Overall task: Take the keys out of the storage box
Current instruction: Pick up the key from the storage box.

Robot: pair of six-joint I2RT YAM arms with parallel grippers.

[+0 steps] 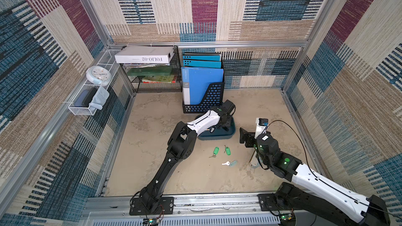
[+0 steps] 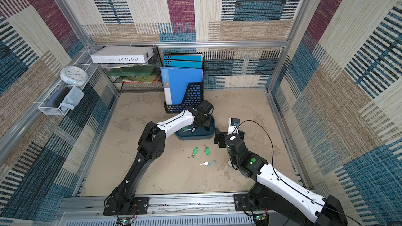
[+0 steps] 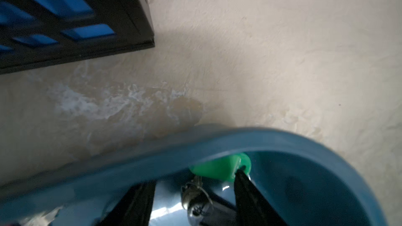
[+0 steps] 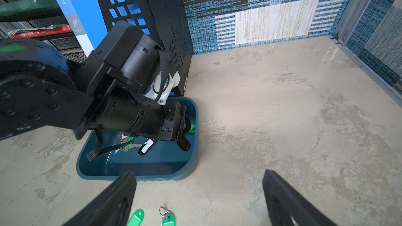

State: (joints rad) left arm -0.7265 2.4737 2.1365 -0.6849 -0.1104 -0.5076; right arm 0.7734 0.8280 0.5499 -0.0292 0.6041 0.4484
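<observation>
The dark teal storage box (image 1: 217, 137) (image 2: 195, 137) sits in front of the file holder. My left gripper (image 1: 221, 127) (image 3: 194, 177) reaches down into the box (image 3: 152, 159), jaws apart, open. One fingertip touches a green key fob (image 3: 217, 168), whose ring and key hang between the fingers. In the right wrist view the box (image 4: 139, 175) also holds a black-tagged key (image 4: 148, 146) and a green one (image 4: 129, 139). Two green keys (image 1: 215, 150) (image 1: 227, 150) and a pale grey-blue key (image 1: 233, 163) lie on the table. My right gripper (image 1: 251, 130) (image 4: 199, 173) hovers open and empty beside the box.
A black perforated file holder (image 1: 208, 103) (image 4: 169, 29) with blue folders stands right behind the box. A black mesh shelf (image 1: 156, 83) with books is at the back left. A white wire basket (image 1: 84, 105) and a clock (image 1: 99, 76) hang on the left wall.
</observation>
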